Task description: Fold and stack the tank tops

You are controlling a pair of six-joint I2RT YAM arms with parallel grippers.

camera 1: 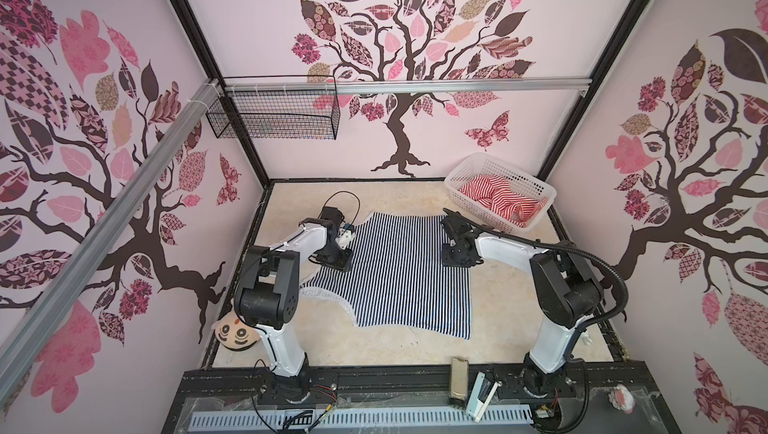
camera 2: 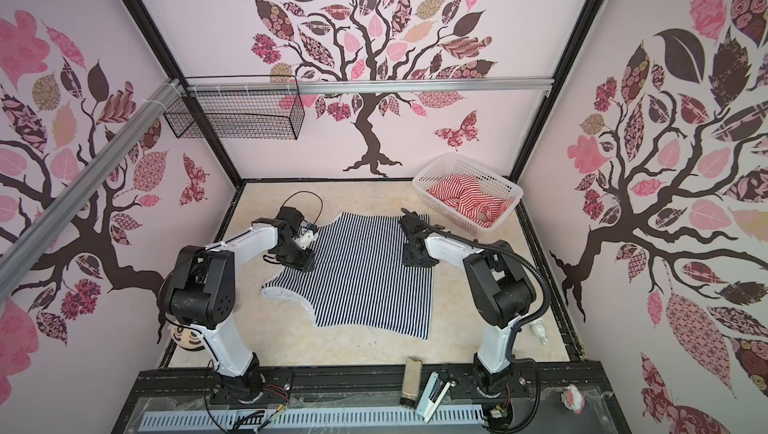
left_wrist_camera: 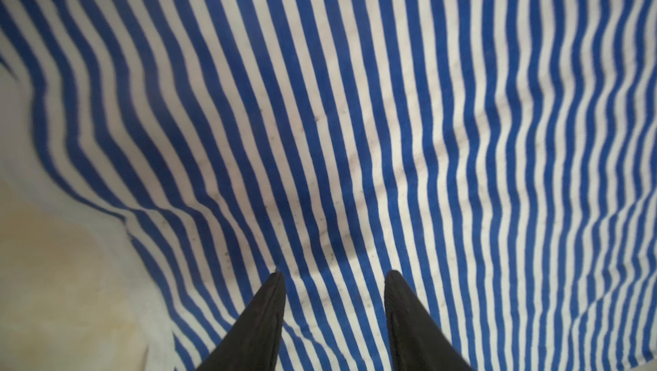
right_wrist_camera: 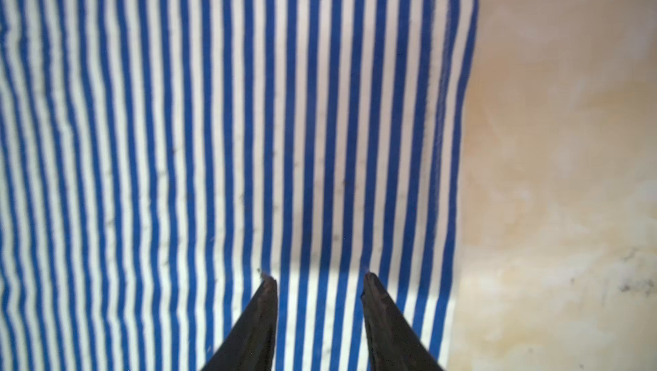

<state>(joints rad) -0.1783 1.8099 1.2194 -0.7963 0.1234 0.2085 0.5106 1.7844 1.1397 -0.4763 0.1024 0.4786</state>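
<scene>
The navy top (camera 1: 399,278) lies spread flat mid-table (camera 1: 523,307), with its straps to the left and its straight hem to the right. Only the top views show the red top (camera 1: 494,197), bunched in the basket (camera 1: 515,172) at the far right, and the doll (camera 1: 235,334) at the near left behind the arm base. They hide the fingers. The left wrist view shows the left gripper (left_wrist_camera: 334,275) with its fingers spread, nothing between them, over rippled stripes near the curved edge. The right wrist view shows the right gripper (right_wrist_camera: 318,276) likewise spread, over smooth stripes just inside the hem. Whether the tips press the cloth I cannot tell.
</scene>
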